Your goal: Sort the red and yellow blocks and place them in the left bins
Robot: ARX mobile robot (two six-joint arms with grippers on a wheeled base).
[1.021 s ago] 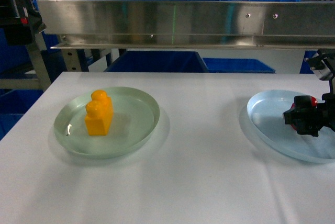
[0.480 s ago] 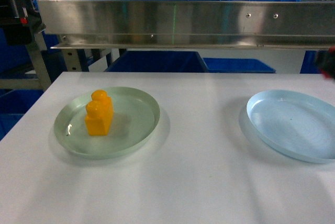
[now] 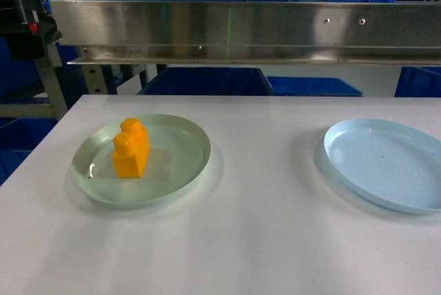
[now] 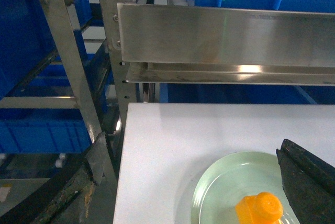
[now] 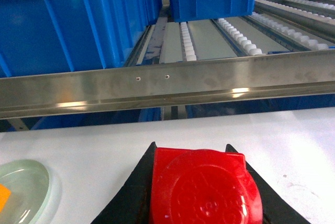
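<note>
The yellow block [image 3: 131, 148] stands upright in a pale green plate [image 3: 172, 171] on the left of the white table. My left gripper [image 4: 192, 148] hovers open on the near side of that plate, its fingers [image 4: 309, 182] far apart, with the yellow block [image 4: 260, 209] low ahead of them. The red block [image 5: 201, 187] fills the bottom of the right wrist view, studded face toward the camera, clamped between the black fingers [image 5: 131, 192] of my right gripper [image 5: 192, 150] above the table. Only my left gripper shows in the head view, at the upper left.
A light blue plate [image 3: 386, 164] lies on the right of the table. A steel rail [image 3: 234, 29] runs across behind the table, with blue bins [image 3: 207, 81] beyond it. More blue bins [image 4: 31, 35] sit on the rack left of the table edge [image 4: 123, 171].
My right gripper, holding the red block, rose from over the light blue plate and left the head view at the upper right. The yellow block and both plates stayed put.
</note>
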